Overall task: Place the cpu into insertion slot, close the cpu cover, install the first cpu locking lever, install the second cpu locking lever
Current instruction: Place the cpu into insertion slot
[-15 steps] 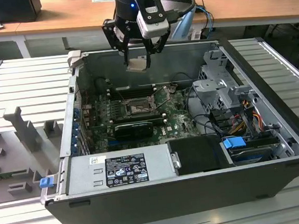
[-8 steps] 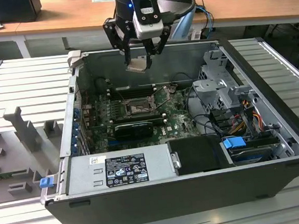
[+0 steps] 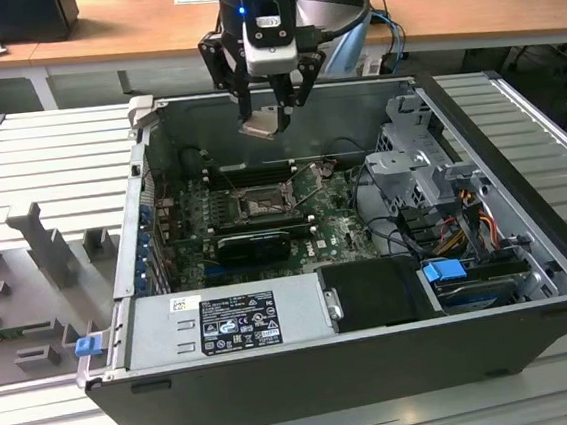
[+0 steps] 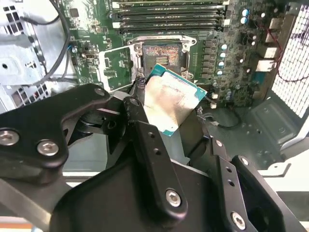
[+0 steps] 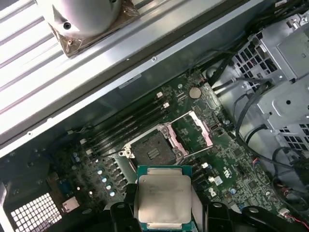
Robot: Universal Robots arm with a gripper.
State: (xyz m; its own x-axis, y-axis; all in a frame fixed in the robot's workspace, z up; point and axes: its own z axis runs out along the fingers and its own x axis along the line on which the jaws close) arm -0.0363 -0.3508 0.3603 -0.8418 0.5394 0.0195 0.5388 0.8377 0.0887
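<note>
My gripper (image 3: 270, 111) hangs above the open computer case, shut on the cpu (image 3: 261, 125), a flat silver-grey square with a green rim. In the second wrist view the cpu (image 4: 172, 99) (image 5: 163, 197) sits tilted between the black fingers (image 4: 145, 140), held clear of the board. Below it on the green motherboard lies the insertion slot (image 3: 260, 203) (image 4: 164, 53) (image 5: 151, 152), its dark centre bare. The cpu cover (image 5: 194, 129) (image 4: 116, 67) is swung open beside the slot, standing up from its edge.
The black case (image 3: 309, 371) has high walls all round. A long black ribbed card (image 3: 255, 243) lies just in front of the slot. A drive cage with cables (image 3: 416, 175) fills the exterior view's right, and a power supply (image 3: 229, 323) the front. A silver round part (image 5: 87, 17) rests outside on the ridged table.
</note>
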